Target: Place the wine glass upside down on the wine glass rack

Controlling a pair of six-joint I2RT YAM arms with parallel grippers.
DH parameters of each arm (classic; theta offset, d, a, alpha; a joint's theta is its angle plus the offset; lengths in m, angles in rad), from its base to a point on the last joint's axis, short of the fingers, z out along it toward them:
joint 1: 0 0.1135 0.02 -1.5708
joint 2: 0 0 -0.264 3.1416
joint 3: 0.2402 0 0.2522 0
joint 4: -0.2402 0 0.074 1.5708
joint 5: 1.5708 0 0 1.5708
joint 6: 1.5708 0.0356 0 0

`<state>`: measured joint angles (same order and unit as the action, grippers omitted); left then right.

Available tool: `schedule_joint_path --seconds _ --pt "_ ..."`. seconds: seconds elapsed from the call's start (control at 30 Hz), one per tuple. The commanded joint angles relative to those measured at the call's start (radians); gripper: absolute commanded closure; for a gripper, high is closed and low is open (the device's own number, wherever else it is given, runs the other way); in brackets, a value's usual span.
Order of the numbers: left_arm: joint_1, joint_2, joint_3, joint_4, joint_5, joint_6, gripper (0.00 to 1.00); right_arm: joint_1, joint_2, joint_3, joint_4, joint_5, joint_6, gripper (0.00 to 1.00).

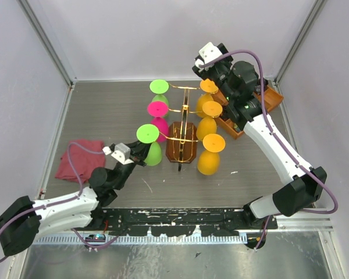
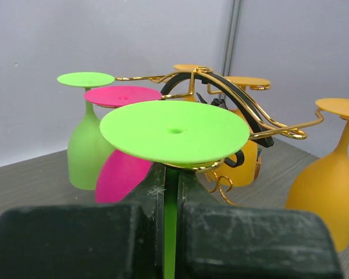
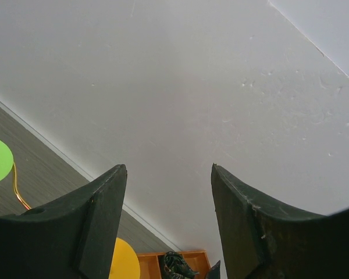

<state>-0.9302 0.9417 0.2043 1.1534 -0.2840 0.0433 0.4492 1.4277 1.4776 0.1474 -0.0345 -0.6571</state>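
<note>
A lime-green wine glass (image 1: 147, 133) is upside down at the near-left arm of the gold wire wine glass rack (image 1: 182, 110). Its flat foot (image 2: 174, 131) is on top, with gold wire showing right under it. My left gripper (image 1: 139, 149) is shut on its thin green stem (image 2: 170, 221); the bowl is hidden below in the left wrist view. The rack's curled arms (image 2: 279, 125) stretch to the right behind it. My right gripper (image 1: 205, 65) is open and empty (image 3: 168, 174), raised at the back right, facing the wall.
Five other glasses hang upside down on the rack: green (image 1: 159, 87), pink (image 1: 157, 108) and three orange (image 1: 214, 143). The rack's dark-brown base (image 1: 181, 150) is mid-table. An orange-brown wooden tray (image 1: 266, 100) is under the right arm. A red cloth (image 1: 78, 158) lies left.
</note>
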Motion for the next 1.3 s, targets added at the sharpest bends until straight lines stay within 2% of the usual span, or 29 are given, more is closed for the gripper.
schedule_joint_path --seconds 0.0,0.2,0.4,0.5,0.57,0.77,1.0,1.17,1.27 --pt "0.002 -0.099 -0.005 -0.107 0.026 0.044 1.00 -0.004 0.005 0.038 0.034 0.007 -0.001 0.34" --pt "0.002 -0.108 -0.001 -0.171 0.123 0.053 1.00 -0.004 0.007 0.045 0.034 0.007 0.003 0.35" --pt "0.002 -0.007 0.025 -0.108 0.152 0.037 0.99 -0.004 -0.001 0.044 0.033 0.011 0.005 0.34" --pt "0.002 0.044 0.036 -0.082 0.136 0.015 0.89 -0.004 -0.004 0.044 0.032 0.013 0.005 0.32" --pt "0.002 0.056 0.036 -0.080 0.114 0.001 0.78 -0.004 -0.006 0.042 0.033 0.014 0.007 0.30" --pt "0.002 0.001 -0.001 -0.116 0.050 -0.017 0.56 -0.004 -0.006 0.037 0.034 0.019 0.002 0.28" --pt "0.002 -0.246 -0.050 -0.361 0.003 -0.043 0.46 -0.004 -0.006 0.026 0.037 0.020 0.002 0.26" --pt "0.002 -0.452 -0.076 -0.557 0.020 -0.046 0.22 -0.004 -0.006 0.021 0.040 0.015 0.011 0.23" --pt "0.002 -0.535 -0.076 -0.666 0.039 -0.049 0.13 -0.004 -0.002 0.024 0.041 0.013 0.012 0.22"
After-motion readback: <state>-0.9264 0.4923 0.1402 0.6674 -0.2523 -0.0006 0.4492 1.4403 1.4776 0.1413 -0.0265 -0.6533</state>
